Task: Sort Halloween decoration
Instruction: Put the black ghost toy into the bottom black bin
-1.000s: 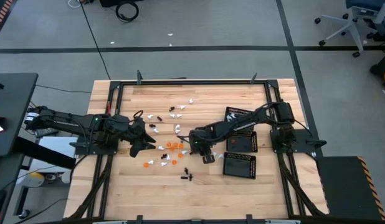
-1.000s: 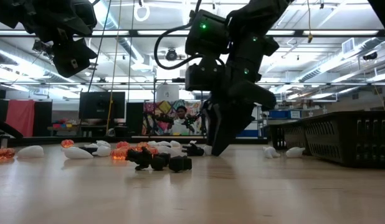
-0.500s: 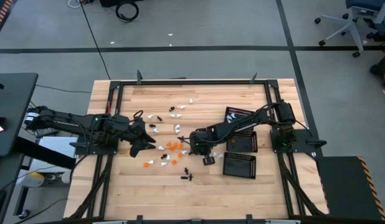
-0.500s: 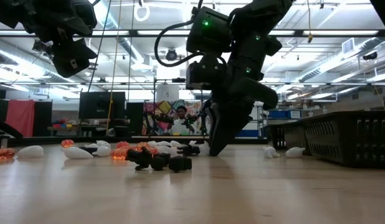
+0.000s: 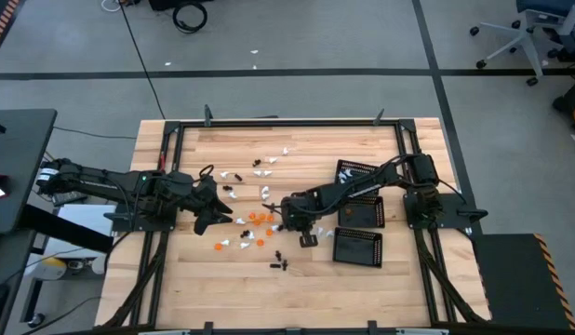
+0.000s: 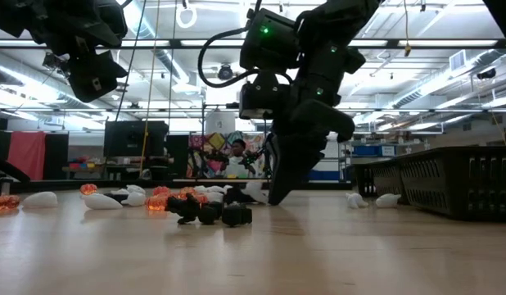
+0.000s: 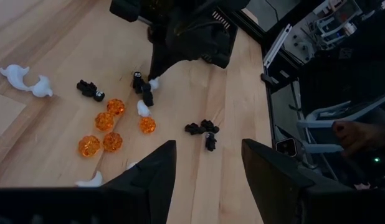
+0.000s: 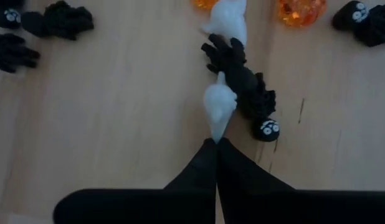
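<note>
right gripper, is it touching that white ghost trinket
Touching. In the right wrist view the shut right gripper pinches the tail tip of the white ghost, with no gap visible.

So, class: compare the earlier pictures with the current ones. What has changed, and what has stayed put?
The right gripper closed its fingers on the tail of a white ghost trinket and edged slightly toward the pile. The left gripper stayed open, hovering in place; the mesh trays did not move.

A lab: ceiling strip lights (image 6: 449,78), monitors (image 6: 134,138), office chair (image 5: 520,33).
</note>
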You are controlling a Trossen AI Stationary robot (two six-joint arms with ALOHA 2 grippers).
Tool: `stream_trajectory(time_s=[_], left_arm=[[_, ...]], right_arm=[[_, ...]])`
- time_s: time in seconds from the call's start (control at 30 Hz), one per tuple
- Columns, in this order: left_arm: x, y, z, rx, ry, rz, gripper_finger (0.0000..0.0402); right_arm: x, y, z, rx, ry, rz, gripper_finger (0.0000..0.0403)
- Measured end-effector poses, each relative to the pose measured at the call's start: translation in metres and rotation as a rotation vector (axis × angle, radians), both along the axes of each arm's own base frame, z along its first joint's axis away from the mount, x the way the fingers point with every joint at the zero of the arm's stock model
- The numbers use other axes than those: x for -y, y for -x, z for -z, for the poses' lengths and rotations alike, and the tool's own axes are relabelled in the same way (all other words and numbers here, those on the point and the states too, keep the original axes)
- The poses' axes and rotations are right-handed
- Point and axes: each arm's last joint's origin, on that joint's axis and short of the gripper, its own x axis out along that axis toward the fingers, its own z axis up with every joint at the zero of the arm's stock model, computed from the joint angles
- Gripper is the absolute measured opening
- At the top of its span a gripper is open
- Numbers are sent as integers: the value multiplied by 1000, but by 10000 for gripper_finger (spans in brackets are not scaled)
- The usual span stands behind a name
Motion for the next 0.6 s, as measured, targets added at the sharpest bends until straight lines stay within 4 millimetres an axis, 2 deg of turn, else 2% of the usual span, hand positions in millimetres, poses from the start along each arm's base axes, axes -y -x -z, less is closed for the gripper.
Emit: stream_trajectory(time_s=[0.2,0.3,0.47,0.6], left_arm=[[5,-3,4,-23,-14,21,192],[13,-12,13,-55,-146,56,192],[26,-37,34,-76,-442,87,192],[29,-56,50,-95,-570,45,192]], right_arm=[[-1,-2,-1,25,-5,2,6],[-1,-3,-2,32,-7,13,6],[0,-4,-2,38,-10,41,6],[0,-4,-2,41,-11,53,7]])
